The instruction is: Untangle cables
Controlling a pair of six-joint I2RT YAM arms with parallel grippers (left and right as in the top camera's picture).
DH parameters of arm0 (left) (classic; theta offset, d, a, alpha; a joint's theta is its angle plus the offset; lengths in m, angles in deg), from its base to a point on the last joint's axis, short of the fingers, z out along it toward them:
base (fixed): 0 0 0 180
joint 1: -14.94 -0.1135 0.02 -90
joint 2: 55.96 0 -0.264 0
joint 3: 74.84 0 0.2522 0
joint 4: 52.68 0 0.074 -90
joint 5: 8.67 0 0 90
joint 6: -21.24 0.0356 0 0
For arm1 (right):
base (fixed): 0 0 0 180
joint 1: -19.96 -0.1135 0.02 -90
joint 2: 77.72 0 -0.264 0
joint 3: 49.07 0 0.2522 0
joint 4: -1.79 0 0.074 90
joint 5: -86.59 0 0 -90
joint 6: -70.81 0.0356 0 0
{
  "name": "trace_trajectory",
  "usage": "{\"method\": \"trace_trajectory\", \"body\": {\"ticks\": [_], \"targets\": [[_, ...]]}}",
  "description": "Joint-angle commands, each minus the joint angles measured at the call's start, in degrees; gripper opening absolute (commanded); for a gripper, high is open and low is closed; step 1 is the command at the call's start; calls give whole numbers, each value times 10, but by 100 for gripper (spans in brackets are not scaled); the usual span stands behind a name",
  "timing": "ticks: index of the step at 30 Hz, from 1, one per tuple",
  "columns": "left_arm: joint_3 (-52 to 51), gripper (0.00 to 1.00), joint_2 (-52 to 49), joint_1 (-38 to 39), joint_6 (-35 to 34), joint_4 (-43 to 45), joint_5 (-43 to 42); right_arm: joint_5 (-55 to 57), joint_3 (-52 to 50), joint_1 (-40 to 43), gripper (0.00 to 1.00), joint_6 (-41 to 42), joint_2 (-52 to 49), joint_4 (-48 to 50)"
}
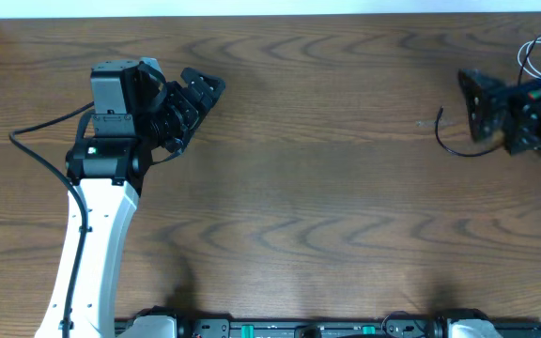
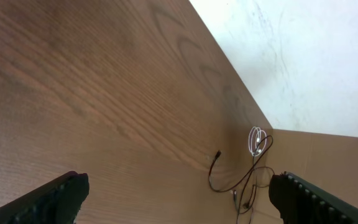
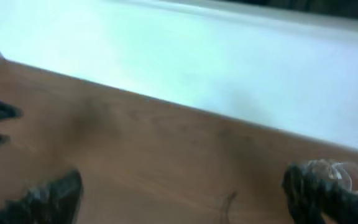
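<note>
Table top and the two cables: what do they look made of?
Table top: wood grain, likely laminate or veneer, matte; arched grain lines show. Black cable and white cable: probably plastic-sheathed wire, smooth; both are thin and lie in loose curves.

Under me a brown table (image 1: 327,188) with dark wavy wood grain, matte surface, a white wall (image 2: 316,56) rising behind its far edge, faintly scuffed, a paler wooden panel (image 2: 334,152) standing at the table's end
</note>
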Motion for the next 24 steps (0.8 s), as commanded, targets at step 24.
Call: {"method": "trace_trajectory", "body": {"ticks": [24], "targets": [[-2,98,7,0,6,0,7,60,-1118,16,99,-23,633,726]]}}
